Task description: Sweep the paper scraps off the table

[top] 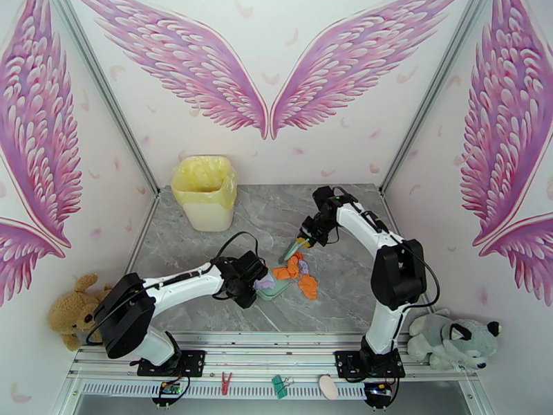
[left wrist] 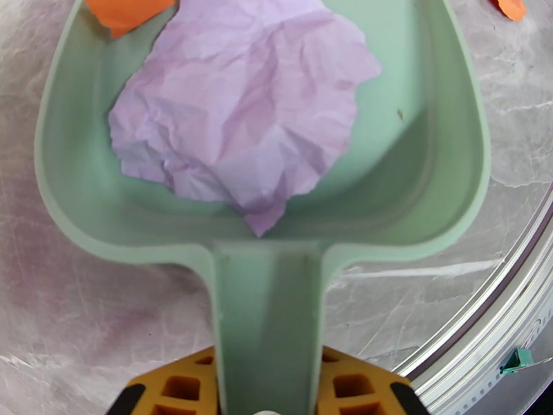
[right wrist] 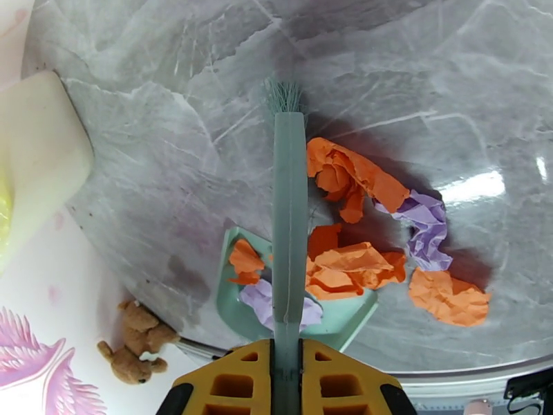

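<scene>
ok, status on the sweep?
Left gripper shut on dustpan, right gripper shut on brush. Lavender scrap in dustpan, orange scraps at its lip on the table. Bin far left.

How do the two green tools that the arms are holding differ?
The dustpan is a wide, shallow scoop lying on the table with a lavender scrap inside. The brush is a slim stick ending in a bristle tuft. The left fingers hold the dustpan, and the right fingers hold the brush. Both are mint green and gripped by the handle.
</scene>
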`<state>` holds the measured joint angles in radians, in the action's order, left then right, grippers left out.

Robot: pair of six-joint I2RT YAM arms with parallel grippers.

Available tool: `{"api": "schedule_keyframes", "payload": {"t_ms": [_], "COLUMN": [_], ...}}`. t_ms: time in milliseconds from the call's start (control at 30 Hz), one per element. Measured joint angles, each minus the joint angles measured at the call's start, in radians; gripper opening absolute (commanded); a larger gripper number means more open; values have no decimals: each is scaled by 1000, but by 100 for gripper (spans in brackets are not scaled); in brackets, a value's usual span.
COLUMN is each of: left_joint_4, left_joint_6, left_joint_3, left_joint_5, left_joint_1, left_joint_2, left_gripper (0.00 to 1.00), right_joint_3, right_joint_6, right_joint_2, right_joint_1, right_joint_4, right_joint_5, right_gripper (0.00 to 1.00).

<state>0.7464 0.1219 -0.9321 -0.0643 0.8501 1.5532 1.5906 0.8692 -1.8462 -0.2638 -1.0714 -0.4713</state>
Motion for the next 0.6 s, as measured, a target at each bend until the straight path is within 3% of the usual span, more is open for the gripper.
{"api": "schedule_keyframes", "payload": {"t_ms": [100,267,400,600], "left_joint_4": [-1,0,-1,-8], "left_joint_6": [-24,-79,-128,-147], "left_joint_3": [-7,-37,-56,-58], "left_joint_5": [-3,-14,-18,-30], "left_joint_1": [-3,-6,-9,-21], "left_joint_2": [10,43,73,84], "left_gripper": [0,0,0,0], "right_joint_3": [28,254,434,534], "right_joint_6": [-23,-153,-332,-580], "right_joint_2": [24,11,-23,-167], "right_joint_1": [18,34,35,-3], "right_joint_4": [-10,-146,-306,-471], "right_joint_5": [3,89,257,600], "right_gripper": [0,0,0,0]}}
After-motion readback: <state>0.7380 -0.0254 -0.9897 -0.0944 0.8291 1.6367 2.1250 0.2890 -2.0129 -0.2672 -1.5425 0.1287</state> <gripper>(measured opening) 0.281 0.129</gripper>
